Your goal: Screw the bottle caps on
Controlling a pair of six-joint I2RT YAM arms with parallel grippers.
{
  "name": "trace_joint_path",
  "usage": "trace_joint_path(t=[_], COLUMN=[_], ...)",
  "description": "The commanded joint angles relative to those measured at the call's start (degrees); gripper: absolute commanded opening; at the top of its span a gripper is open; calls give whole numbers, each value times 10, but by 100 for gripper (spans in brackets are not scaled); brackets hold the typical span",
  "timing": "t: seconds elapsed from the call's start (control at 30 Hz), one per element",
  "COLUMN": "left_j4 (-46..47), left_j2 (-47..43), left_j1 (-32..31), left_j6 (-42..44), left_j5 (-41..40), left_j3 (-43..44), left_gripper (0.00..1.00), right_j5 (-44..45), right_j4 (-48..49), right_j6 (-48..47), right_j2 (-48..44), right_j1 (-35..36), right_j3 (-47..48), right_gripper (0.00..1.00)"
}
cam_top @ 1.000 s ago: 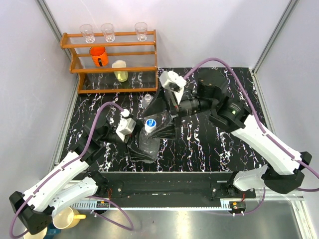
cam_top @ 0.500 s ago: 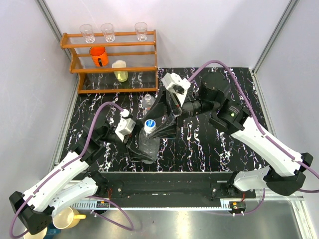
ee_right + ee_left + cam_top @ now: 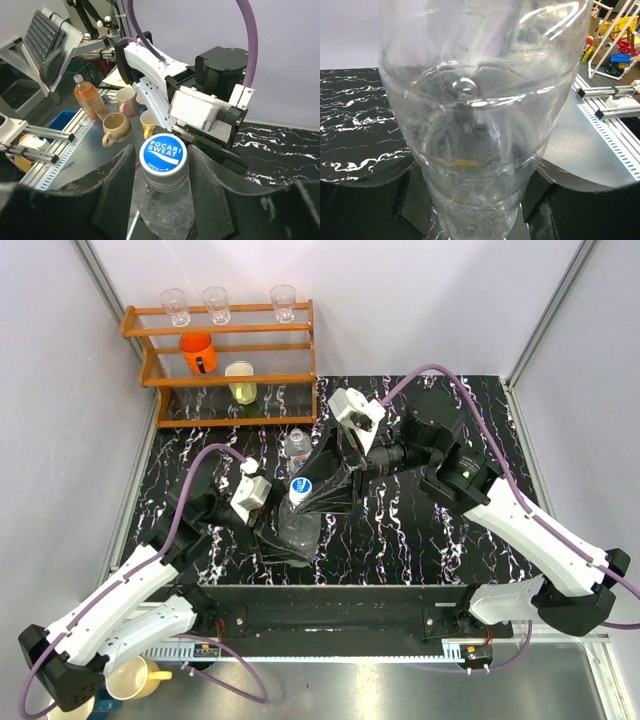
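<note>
A wide clear bottle is held up above the table's front, and my left gripper is shut on its lower body. In the left wrist view the bottle fills the frame, with the black fingers pressed against both its sides. A white bottle cap with a blue top sits on the neck, also seen from above as the cap. My right gripper reaches in from the right and is half open around this cap, its fingers on either side. A smaller clear bottle stands upright behind.
A wooden rack at the back left holds clear glasses, an orange cup and a yellow cup. Beyond the table's near edge are mugs and an orange-drink bottle.
My right gripper has stayed at the capped bottle, and its fingers have closed in from wide apart around the cap. The left arm and the bottle have stayed put.
</note>
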Motion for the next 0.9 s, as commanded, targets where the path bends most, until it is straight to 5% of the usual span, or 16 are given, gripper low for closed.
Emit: trace_joint_path(t=[0.0, 0.03, 0.23, 0.47, 0.63, 0.87], left_j4=[37, 37, 37, 37, 35, 6], left_j2=[-8, -9, -7, -8, -10, -8], left_j1=[4, 4, 4, 4, 4, 6], left_j6=[6, 5, 3, 3, 3, 19], left_j5=[-12, -11, -5, -8, -17, -57], left_j3=[-4, -4, -1, -2, -3, 6], left_gripper=[43, 43, 43, 43, 43, 38], right_j5=[18, 21, 21, -3, -5, 111], right_j4=[35, 36, 42, 54, 57, 5], right_j6=[5, 7, 9, 22, 29, 18], right_j2=[-25, -26, -20, -14, -10, -9], right_j1=[-4, -4, -7, -10, -13, -14], right_j3=[1, 2, 12, 13, 13, 6], right_gripper=[57, 67, 73, 57, 31, 22])
